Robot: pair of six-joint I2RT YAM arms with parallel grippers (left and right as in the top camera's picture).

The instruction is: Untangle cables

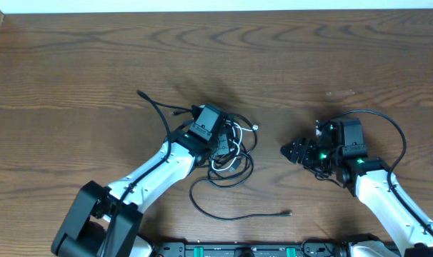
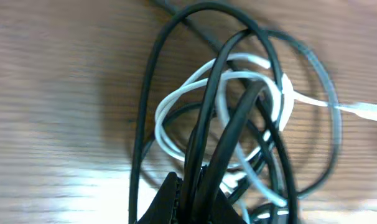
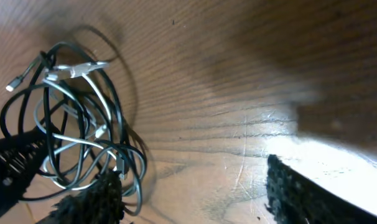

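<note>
The cables lie in a tangle of black and white loops at the table's middle. One black cord trails toward the front, and another end points back left. My left gripper is on the tangle's left side. In the left wrist view it is shut on two black strands, with the white cable looped behind them. My right gripper stands open to the right of the tangle, apart from it. Only bare wood shows between its fingers, and the tangle lies beyond its left finger.
The wooden table stretches back to a white edge at the rear. The right arm's own thick black cord arcs over its wrist. A black rail runs along the table's front edge.
</note>
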